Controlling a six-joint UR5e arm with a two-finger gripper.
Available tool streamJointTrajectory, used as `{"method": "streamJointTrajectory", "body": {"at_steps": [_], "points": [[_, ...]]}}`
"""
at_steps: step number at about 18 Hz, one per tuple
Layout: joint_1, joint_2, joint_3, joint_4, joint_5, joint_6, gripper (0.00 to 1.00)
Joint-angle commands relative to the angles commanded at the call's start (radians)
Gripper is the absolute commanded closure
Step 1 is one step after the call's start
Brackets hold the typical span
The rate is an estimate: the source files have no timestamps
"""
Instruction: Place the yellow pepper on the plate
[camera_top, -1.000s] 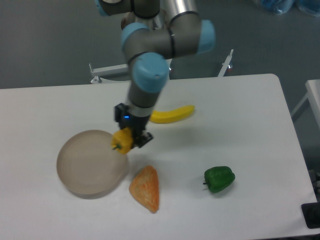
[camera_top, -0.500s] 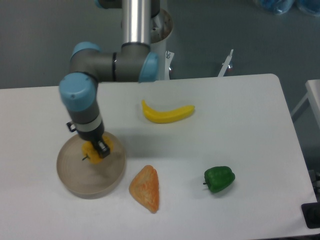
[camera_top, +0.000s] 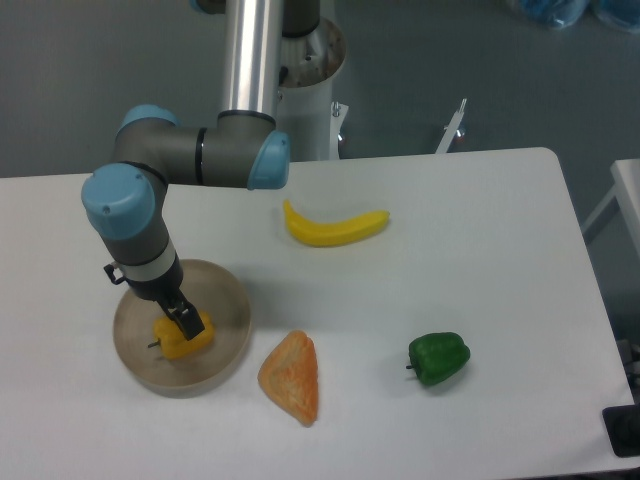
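The yellow pepper (camera_top: 181, 340) lies inside the round beige plate (camera_top: 228, 300) at the left of the table, its dark stem pointing left. My gripper (camera_top: 181, 318) comes down from above and hovers over the pepper, its dark fingers clear of the pepper's top. The fingers are open above it. The pepper appears to rest on the plate's floor.
A yellow banana (camera_top: 334, 225) lies at the middle back. An orange-red triangular piece (camera_top: 291, 376) lies just right of the plate. A green pepper (camera_top: 437, 358) sits at the front right. The arm's base post (camera_top: 270, 60) stands behind the table.
The gripper carried the yellow pepper leftward from the plate's right rim to over the plate, then lowered it toward the plate's middle. The arm swung left with it.
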Motion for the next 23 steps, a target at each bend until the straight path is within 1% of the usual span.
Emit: {"method": "streamJointTrajectory", "body": {"at_steps": [1,3,6,7,8,10,13,14,16,18,19,21,23], "points": [[0.014,0.009,0.014,-0.005,0.002,0.002,0.0],[0.079,0.018,0.025,-0.008,-0.002,0.015,0.0],[0.193,0.052,0.026,-0.041,-0.008,0.113,0.0],[0.227,0.063,0.028,-0.058,-0.011,0.147,0.0],[0.277,0.072,0.034,-0.095,-0.014,0.191,0.0],[0.336,0.072,0.057,-0.15,-0.017,0.26,0.0],[0.414,0.058,0.12,-0.204,-0.064,0.328,0.0],[0.445,0.048,0.152,-0.228,-0.09,0.356,0.0],[0.482,0.038,0.184,-0.287,-0.107,0.423,0.0],[0.517,0.035,0.193,-0.334,-0.112,0.51,0.0],[0.531,0.034,0.195,-0.347,-0.112,0.538,0.0],[0.538,0.032,0.203,-0.374,-0.109,0.549,0.0],[0.551,0.029,0.209,-0.382,-0.11,0.564,0.0]]}}
